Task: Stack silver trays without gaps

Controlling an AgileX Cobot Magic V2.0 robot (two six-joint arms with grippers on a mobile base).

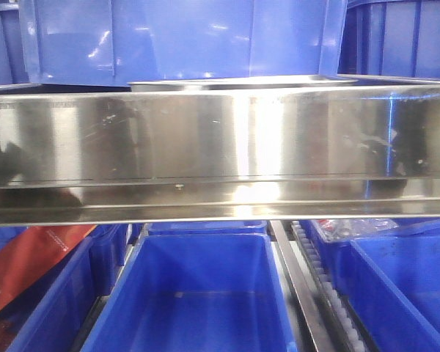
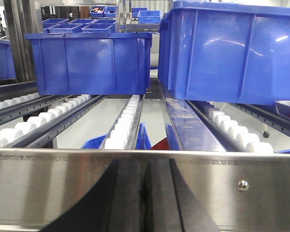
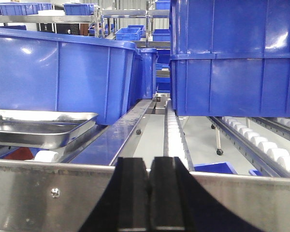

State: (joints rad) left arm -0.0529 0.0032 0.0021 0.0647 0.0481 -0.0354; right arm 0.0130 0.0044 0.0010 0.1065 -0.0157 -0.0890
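Note:
Two silver trays [image 3: 43, 121] lie one in the other on the roller lane at the left of the right wrist view, the upper rim standing above the lower rim [image 3: 34, 137]. The front view shows only a thin tray rim [image 1: 242, 82] above the steel beam. My left gripper [image 2: 144, 165] is shut and empty, its black fingers pressed together in front of the beam; a tray edge shows at the right of its view. My right gripper [image 3: 149, 162] is shut and empty, to the right of the trays and nearer the camera.
A wide riveted steel beam [image 1: 220, 154] crosses all views in front of the grippers. Deep blue bins [image 2: 89, 63] [image 3: 232, 58] stand on the roller lanes [image 2: 123, 128] behind it. More blue bins [image 1: 194, 293] sit below the beam.

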